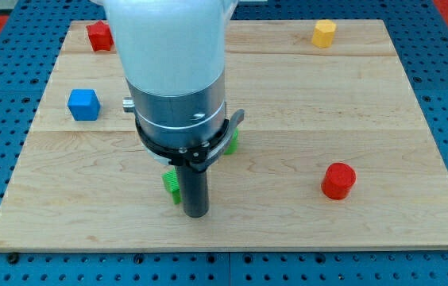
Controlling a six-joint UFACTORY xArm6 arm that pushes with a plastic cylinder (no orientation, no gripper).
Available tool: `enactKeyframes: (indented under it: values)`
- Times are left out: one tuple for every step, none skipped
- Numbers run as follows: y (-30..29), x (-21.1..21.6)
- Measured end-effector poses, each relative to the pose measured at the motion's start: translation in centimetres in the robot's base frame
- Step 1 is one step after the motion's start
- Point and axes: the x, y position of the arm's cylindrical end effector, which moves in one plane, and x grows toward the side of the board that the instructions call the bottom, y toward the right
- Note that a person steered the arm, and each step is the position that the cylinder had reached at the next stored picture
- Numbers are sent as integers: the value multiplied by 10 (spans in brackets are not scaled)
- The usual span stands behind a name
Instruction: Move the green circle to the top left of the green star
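My tip is the lower end of the dark rod and rests on the board near the view's bottom, left of centre. A green block touches the rod's left side; it is mostly hidden and I cannot tell its shape. A second green block peeks out at the right of the arm's grey collar, up and to the right of my tip; its shape is also hidden.
The wooden board carries a red block at the top left, a blue cube at the left, a yellow block at the top right and a red cylinder at the lower right.
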Motion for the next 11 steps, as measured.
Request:
enactKeyframes:
  values:
    - [-1, 11]
    - [33, 26]
    - [52, -3]
    - [57, -29]
    - [77, -32]
    - [88, -27]
    - [93, -17]
    - [97, -29]
    - [105, -57]
    - [104, -65]
    - [100, -80]
